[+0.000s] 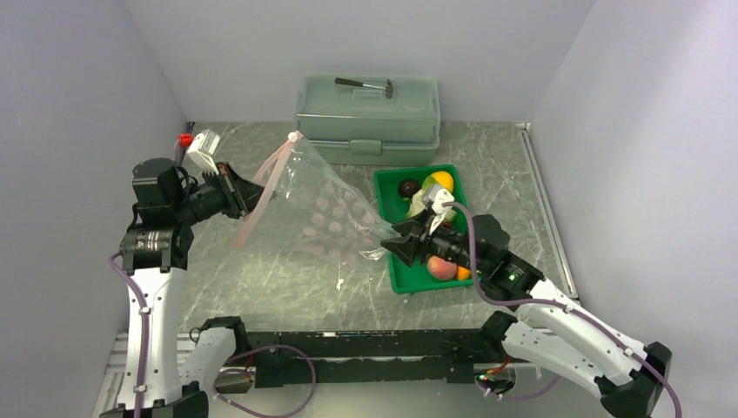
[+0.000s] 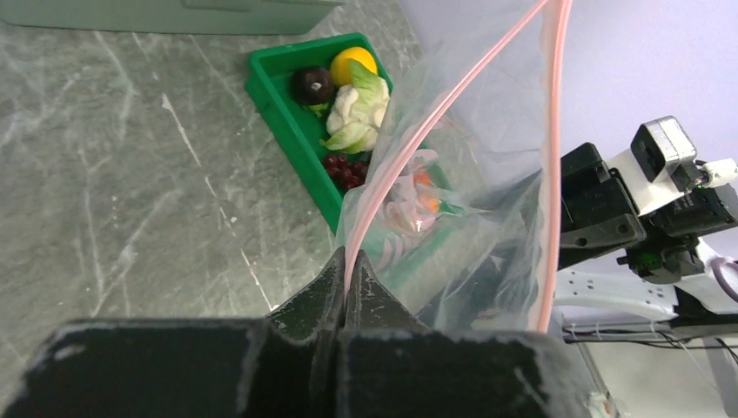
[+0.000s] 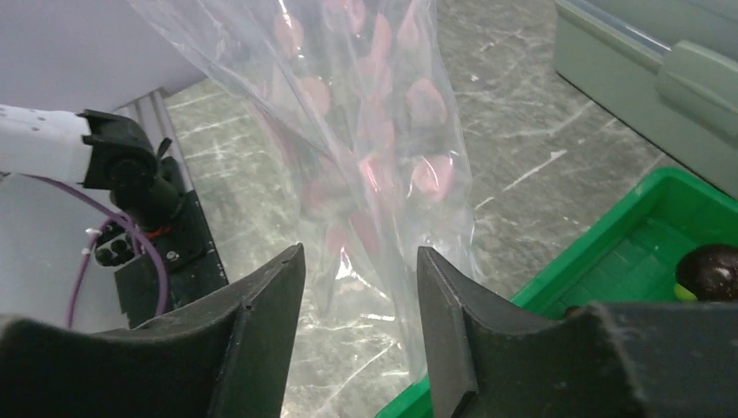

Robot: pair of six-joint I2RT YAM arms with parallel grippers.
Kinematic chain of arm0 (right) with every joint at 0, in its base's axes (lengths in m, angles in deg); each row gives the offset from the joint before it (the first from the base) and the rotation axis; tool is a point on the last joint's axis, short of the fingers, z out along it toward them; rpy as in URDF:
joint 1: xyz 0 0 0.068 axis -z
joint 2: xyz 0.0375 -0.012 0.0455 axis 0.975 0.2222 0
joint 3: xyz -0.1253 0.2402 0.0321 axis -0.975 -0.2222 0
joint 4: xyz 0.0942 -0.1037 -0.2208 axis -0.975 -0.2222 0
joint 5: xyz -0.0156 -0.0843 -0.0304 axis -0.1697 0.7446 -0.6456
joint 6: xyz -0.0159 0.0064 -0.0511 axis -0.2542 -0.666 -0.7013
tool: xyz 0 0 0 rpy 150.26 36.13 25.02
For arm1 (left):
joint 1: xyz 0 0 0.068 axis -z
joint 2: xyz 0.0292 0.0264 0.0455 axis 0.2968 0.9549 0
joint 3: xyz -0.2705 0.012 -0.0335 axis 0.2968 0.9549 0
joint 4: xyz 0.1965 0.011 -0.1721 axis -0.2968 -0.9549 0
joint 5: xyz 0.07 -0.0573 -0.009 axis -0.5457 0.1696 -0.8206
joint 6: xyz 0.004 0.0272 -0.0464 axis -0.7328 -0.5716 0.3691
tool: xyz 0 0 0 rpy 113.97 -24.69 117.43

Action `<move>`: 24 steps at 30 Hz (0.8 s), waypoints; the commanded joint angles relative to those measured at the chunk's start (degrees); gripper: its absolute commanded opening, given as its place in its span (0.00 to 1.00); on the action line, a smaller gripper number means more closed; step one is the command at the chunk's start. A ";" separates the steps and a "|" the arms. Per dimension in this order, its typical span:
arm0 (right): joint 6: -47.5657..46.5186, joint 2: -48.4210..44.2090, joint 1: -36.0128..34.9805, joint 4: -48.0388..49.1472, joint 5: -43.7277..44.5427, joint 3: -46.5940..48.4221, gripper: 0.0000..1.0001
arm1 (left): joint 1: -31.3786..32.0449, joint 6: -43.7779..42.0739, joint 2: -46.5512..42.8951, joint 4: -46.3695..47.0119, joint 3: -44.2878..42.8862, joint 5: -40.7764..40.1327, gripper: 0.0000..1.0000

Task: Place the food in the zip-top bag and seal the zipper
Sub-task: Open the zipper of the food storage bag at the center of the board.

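Note:
My left gripper is shut on the pink zipper strip of a clear zip-top bag printed with pink spots, and holds it up off the table. The bag slopes down to the right toward my right gripper, which stands open with the bag's lower part hanging just ahead of and between its fingers, not pinched. The green tray holds a dark plum, a yellow fruit, a cauliflower and a peach. In the left wrist view grapes lie beside the cauliflower.
A grey-green toolbox with a hammer on its lid stands at the back, behind the bag. The green tray sits right beside my right gripper. Walls close in on the left, the right and the back.

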 commanded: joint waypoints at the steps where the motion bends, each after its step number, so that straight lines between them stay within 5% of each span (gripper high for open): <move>1: -0.68 2.41 0.16 1.30 2.41 4.21 0.56 | 0.10 -2.85 -0.20 -4.26 -3.49 -5.57 0.00; 10: 0.09 4.56 0.10 -0.08 7.90 6.50 0.65 | 0.21 -7.05 1.39 -12.93 -10.11 -24.21 0.00; 24: 5.66 11.24 -1.15 0.47 6.23 10.35 0.64 | 4.10 -10.84 4.21 -18.32 -15.46 -39.00 0.00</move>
